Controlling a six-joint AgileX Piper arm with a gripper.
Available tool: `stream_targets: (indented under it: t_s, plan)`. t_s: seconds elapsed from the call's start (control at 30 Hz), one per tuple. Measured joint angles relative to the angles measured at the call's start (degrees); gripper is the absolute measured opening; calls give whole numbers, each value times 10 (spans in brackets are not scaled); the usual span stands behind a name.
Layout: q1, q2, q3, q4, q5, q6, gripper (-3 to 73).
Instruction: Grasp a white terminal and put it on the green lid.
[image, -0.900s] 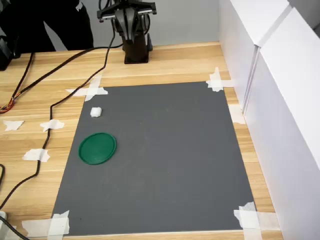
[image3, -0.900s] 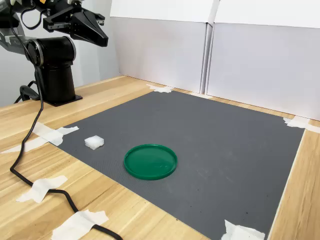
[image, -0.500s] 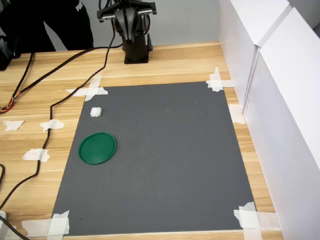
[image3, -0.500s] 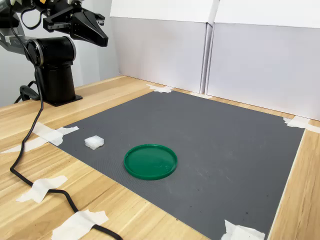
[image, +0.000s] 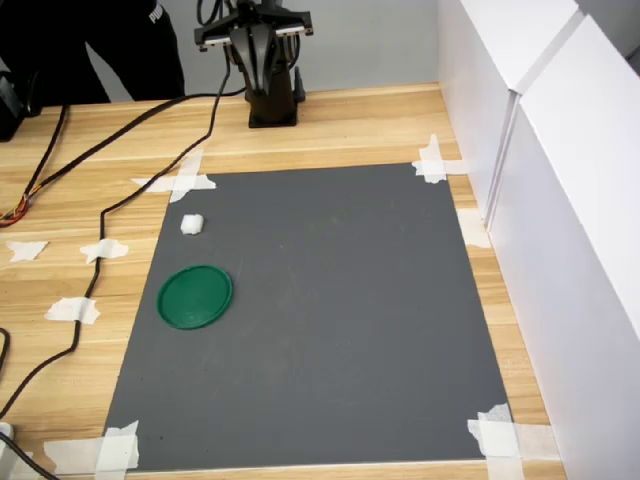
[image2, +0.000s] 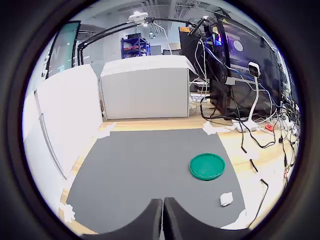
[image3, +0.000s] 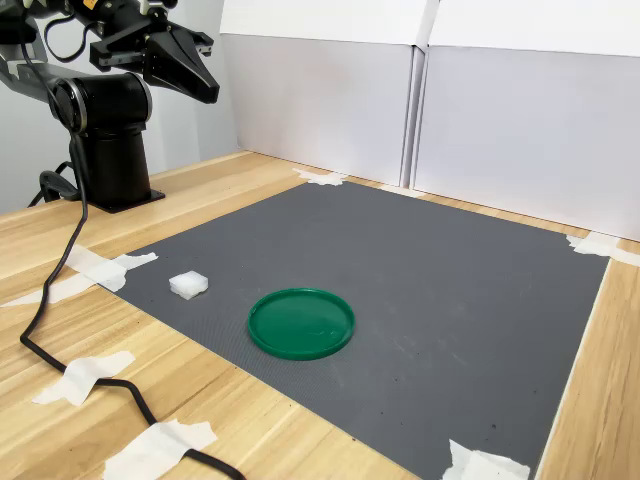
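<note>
White terminal: one, lying on the grey mat near its taped corner by the arm's base, just apart from the green lid.

Green lid: one, flat on the mat, nothing on it.

Gripper: raised above the wooden worktop near the arm's base, well apart from both items; in the wrist view the fingers meet, clenched on nothing.

Black cable: trails across the worktop.

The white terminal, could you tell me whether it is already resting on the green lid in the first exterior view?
No, the white terminal lies on the grey mat, apart from the green lid.
</note>
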Motion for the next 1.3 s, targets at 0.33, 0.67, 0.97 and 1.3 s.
stream_targets:
  t_s: [0.33,0.67,0.97,1.3]
  plan:
    - [0,138,-57,-2,-14,-104,-16]
    - [0,304,-183,-4,137,-138,-16]
    - [0,432,-243,-28,246,-156,1]
    - [0,526,-312,-39,295,-193,405]
